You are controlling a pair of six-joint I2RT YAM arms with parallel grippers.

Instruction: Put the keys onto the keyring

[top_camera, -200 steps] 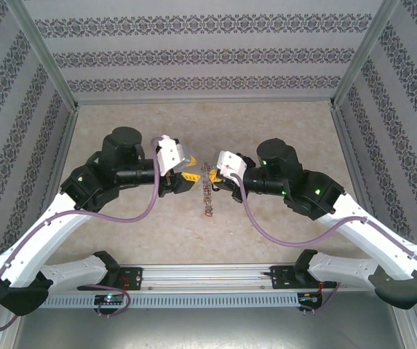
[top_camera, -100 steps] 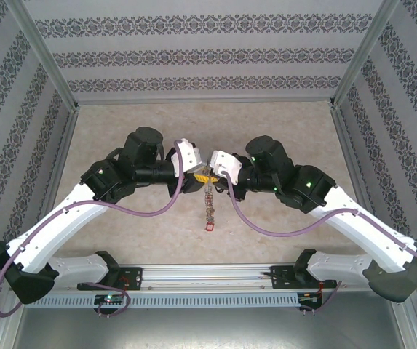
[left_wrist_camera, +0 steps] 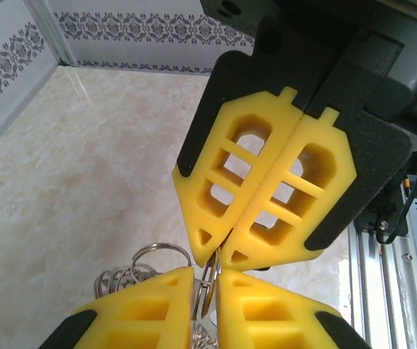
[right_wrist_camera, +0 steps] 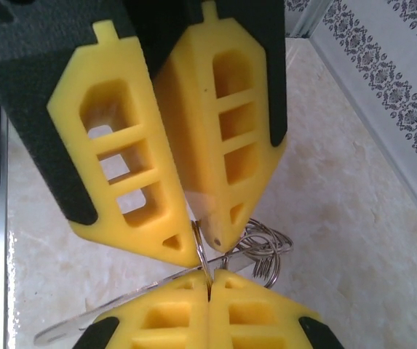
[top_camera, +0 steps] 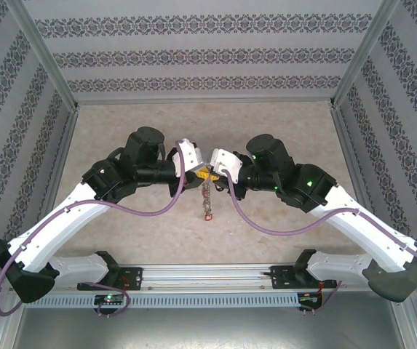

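My left gripper [top_camera: 199, 173] and right gripper [top_camera: 215, 174] meet tip to tip above the table's middle. The right is shut on the keyring [left_wrist_camera: 209, 280] and the left is closing on it, a thin grey wire pinched between the yellow fingers [left_wrist_camera: 139, 309]. In the right wrist view the keyring [right_wrist_camera: 205, 265] runs from my right gripper [right_wrist_camera: 208, 287] up into the left gripper [right_wrist_camera: 199, 243]. A bunch of small rings [right_wrist_camera: 270, 247] hangs beside it. Below the grippers a string of keys [top_camera: 207, 198] dangles, ending in a red tag [top_camera: 208, 216]. A silver key blade [right_wrist_camera: 113, 311] sticks out sideways; its tag is hidden. No black tag is in sight.
The beige table [top_camera: 281, 123] is ringed by patterned walls and a metal frame [top_camera: 48, 65]. Purple cables [top_camera: 157, 207] loop off both wrists. A rail [top_camera: 208, 275] with the arm bases runs along the near edge.
Both arms swung inward until the grippers met on the ring. The string of keys still hangs in the air, and its red tag has risen a little in the last half second.
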